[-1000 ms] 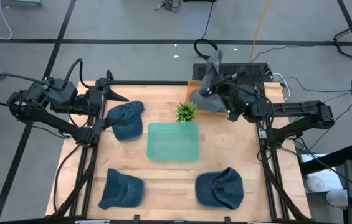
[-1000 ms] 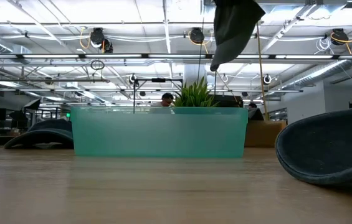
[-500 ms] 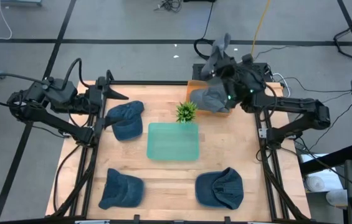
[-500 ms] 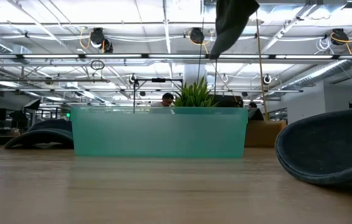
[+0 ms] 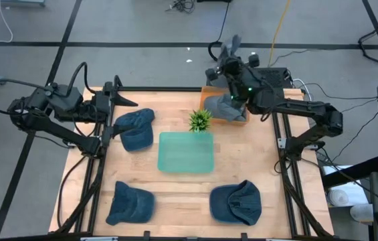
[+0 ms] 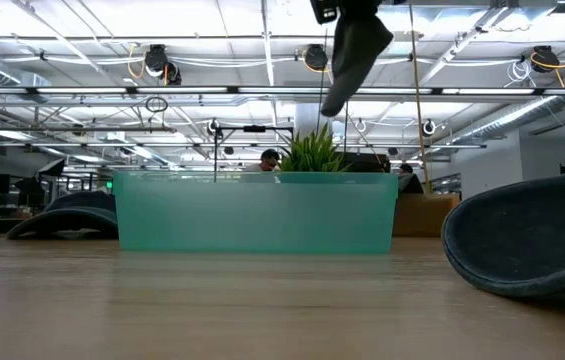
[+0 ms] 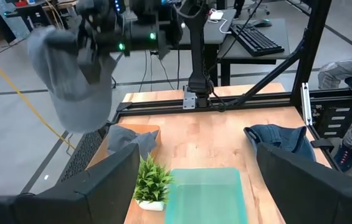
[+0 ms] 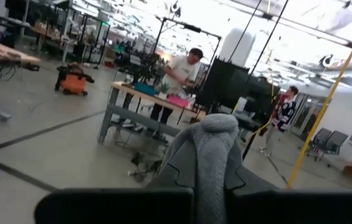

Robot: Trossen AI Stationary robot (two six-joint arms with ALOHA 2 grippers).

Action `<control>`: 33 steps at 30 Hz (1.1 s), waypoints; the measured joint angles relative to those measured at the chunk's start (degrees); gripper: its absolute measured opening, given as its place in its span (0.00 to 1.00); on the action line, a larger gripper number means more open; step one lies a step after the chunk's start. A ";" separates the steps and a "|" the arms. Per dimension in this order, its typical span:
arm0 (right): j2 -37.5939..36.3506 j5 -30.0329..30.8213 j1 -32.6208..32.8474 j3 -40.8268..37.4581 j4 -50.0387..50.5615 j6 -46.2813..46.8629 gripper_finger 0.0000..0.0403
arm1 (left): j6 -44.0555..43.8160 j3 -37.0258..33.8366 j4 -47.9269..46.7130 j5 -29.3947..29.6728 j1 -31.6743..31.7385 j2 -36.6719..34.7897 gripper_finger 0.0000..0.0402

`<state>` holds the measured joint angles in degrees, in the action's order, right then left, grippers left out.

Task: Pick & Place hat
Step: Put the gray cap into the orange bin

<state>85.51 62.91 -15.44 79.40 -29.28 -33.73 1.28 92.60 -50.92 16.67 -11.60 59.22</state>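
A grey hat (image 5: 233, 49) hangs in the air past the table's far edge; it also shows in the low view (image 6: 354, 48) and the left wrist view (image 7: 71, 78). My right gripper (image 5: 234, 67) is shut on it. Another grey hat (image 5: 222, 107) lies in an orange box (image 5: 207, 94) at the far edge. Three blue hats (image 5: 135, 127) (image 5: 130, 203) (image 5: 237, 201) rest on the table. My left gripper (image 7: 197, 155) waits open above the table's far left, touching nothing. My right gripper pinches a fold of the grey hat's cloth (image 8: 210, 165) between its two fingers; which part of the hat this is, I cannot tell. The fingers lie about level and point toward the far side. The hat hangs below the gripper (image 7: 98, 37), lifted clear.
A green tray (image 5: 186, 152) sits mid-table with a small potted plant (image 5: 201, 120) just beyond it. Frame rails run along the left, right and far sides of the table. People stand in the room beyond.
My right gripper has swung toward the table's far edge with the grey hat and rolled somewhat. The hat stays lifted clear and now hangs farther back, beyond the orange box.
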 joint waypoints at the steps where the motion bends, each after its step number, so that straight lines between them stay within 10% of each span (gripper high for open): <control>1: 0.01 0.07 0.02 -0.94 0.02 1.08 0.00 | -0.02 0.00 -0.02 0.00 0.00 0.00 0.83; 33: 10.89 -2.79 -0.77 -21.58 -6.22 33.32 0.00 | 0.31 0.00 -0.31 0.02 0.00 2.14 0.83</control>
<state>96.40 60.12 -16.22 57.82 -35.50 -0.41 1.59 92.60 -51.23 16.69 -11.60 61.37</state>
